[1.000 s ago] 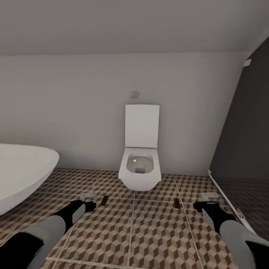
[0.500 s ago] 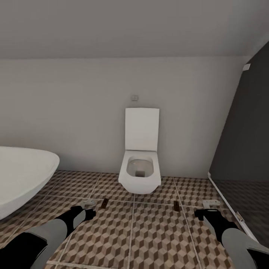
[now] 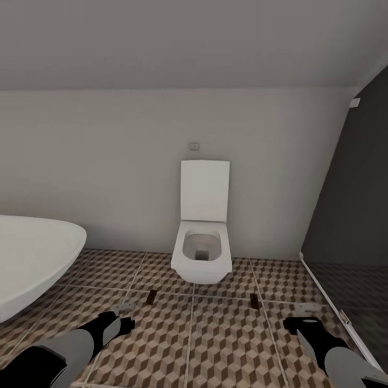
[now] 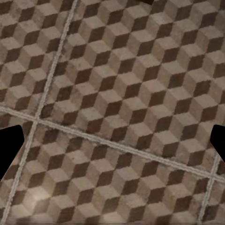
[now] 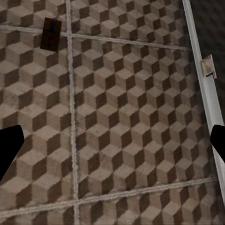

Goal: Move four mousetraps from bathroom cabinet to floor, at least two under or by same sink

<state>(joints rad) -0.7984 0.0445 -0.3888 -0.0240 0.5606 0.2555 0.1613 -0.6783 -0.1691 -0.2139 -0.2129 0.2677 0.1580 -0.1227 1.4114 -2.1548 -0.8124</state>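
Both grippers, left gripper and right gripper, are hovering with fingers spread and empty over the bathroom floor, facing a toilet between a bathtub and a dark glass panel.

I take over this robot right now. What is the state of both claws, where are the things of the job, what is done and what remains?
Left claw: open, holding nothing, low over the bathroom floor.
Right claw: open, holding nothing, also low over the floor.
Things: two small dark flat mousetraps lie on the tiles in front of the toilet, with the bathtub to the left.
Done: two traps are on this floor.
Left: find the cabinet, take the other two traps, lay them on this floor too, at least two by the sink.
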